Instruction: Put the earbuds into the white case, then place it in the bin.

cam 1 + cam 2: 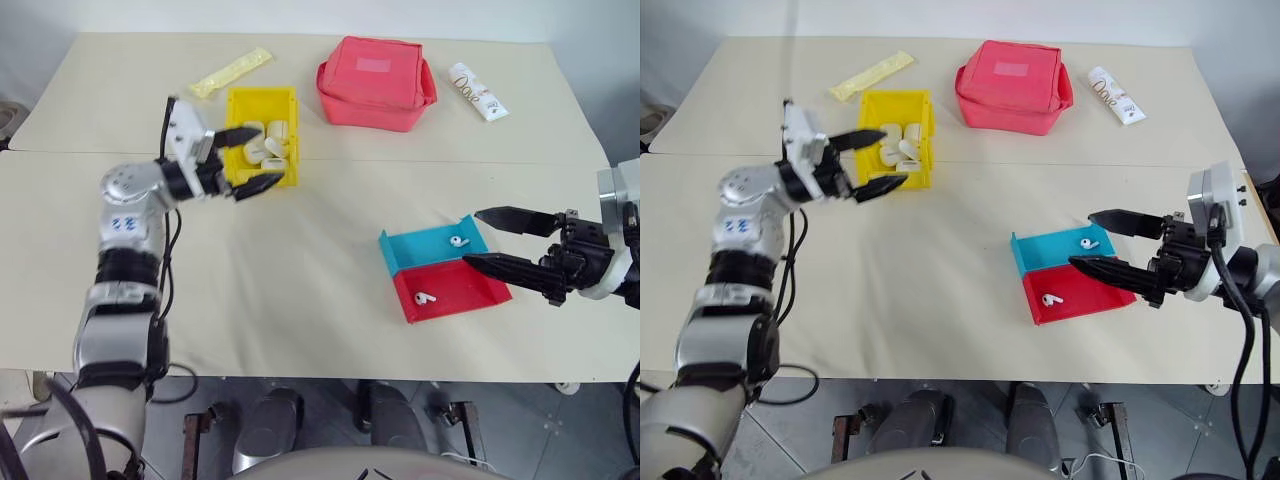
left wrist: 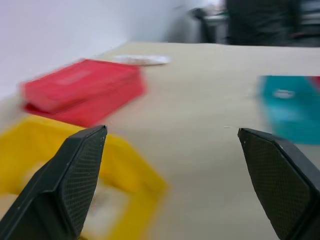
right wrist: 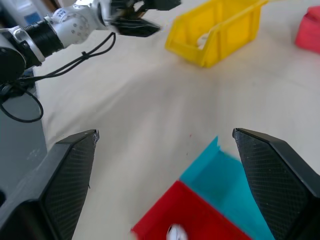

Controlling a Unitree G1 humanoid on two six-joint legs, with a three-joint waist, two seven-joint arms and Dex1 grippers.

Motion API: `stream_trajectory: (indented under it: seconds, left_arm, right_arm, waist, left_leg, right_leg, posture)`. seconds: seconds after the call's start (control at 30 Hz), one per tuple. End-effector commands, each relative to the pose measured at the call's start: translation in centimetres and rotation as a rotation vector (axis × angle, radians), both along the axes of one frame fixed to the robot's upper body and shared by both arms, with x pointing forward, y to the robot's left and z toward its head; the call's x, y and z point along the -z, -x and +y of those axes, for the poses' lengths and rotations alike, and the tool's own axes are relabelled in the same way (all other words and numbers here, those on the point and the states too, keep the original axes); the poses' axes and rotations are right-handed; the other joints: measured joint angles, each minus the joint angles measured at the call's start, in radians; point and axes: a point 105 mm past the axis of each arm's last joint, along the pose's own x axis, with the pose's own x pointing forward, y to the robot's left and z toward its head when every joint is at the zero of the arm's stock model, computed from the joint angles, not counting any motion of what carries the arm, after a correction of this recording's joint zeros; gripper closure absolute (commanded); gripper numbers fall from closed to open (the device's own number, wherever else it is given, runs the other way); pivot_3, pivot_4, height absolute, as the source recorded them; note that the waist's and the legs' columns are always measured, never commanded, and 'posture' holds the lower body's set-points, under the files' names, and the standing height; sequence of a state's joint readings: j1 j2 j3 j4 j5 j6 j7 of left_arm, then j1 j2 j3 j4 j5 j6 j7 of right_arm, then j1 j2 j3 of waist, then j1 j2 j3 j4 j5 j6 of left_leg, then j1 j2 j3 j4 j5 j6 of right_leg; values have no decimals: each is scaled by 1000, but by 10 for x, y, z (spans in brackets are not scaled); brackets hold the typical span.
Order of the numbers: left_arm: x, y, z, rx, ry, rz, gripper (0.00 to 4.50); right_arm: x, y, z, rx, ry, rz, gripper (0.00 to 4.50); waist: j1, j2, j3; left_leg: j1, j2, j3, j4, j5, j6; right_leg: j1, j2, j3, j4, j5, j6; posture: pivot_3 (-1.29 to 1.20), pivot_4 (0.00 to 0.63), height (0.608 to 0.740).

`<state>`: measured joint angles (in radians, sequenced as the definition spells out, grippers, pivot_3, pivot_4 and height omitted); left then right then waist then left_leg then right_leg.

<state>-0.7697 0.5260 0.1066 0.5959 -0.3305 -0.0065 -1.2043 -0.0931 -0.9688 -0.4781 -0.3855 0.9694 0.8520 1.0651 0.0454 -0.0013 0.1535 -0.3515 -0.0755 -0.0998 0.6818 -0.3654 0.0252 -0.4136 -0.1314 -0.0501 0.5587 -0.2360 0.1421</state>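
The left hand (image 1: 248, 158) hovers level with fingers spread wide and empty at the near left edge of the yellow bin (image 1: 236, 104), which holds several white cases (image 1: 272, 148), its long axis running near to far. The right hand (image 1: 488, 238), also wide and empty, points left at the teal tray (image 1: 425, 243) and red tray (image 1: 460, 287), one of the earbuds (image 1: 459, 241) in each.

A bright yellow rectangular plastic bin (image 1: 262, 137) holds several small glossy white cases (image 1: 270, 147), with the left gripper (image 1: 250, 160), fingers spread, at its near left edge. The right gripper (image 1: 489, 240), also spread, sits beside a shallow teal tray (image 1: 432, 246) and red tray (image 1: 453, 289), each holding one tiny white earbud (image 1: 459, 241).
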Motion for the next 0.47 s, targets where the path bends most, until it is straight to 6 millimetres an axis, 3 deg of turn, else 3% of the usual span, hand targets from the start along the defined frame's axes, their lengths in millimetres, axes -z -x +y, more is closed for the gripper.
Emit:
stream_trajectory:
  seconds: [0.03, 0.13, 0.27, 0.47]
  left_arm:
    - [-15, 33, 12, 104, 31, -18, 41]
    - [-7, 52, 32, 97, 49, 30, 41]
    - [12, 74, 63, 55, 2, 79, 41]
    - [13, 78, 73, 27, -8, 81, 41]
  right_arm:
    - [8, 8, -13, -29, 71, 19, 0]
    - [32, 17, -29, -57, 195, 98, 0]
    - [32, 12, -47, -26, 155, 92, 0]
    - [40, 6, -52, -73, 180, 62, 0]
  waist:
    - [3, 0, 0]
    - [7, 0, 0]
    - [1, 3, -1]
    - [9, 3, 0]
  left_leg:
    - [0, 0, 0, 0, 0, 0]
    - [0, -1, 0, 0, 0, 0]
    - [2, 0, 0, 0, -1, 0]
    - [2, 0, 0, 0, -1, 0]
  right_leg:
    - [0, 0, 0, 0, 0, 0]
    - [1, 0, 1, 0, 0, 0]
    - [1, 0, 1, 0, -1, -1]
    - [2, 0, 1, 0, -1, -2]
  posture:
    - [0, 150, 740]
    - [0, 150, 740]
    - [0, 150, 740]
    - [0, 150, 740]
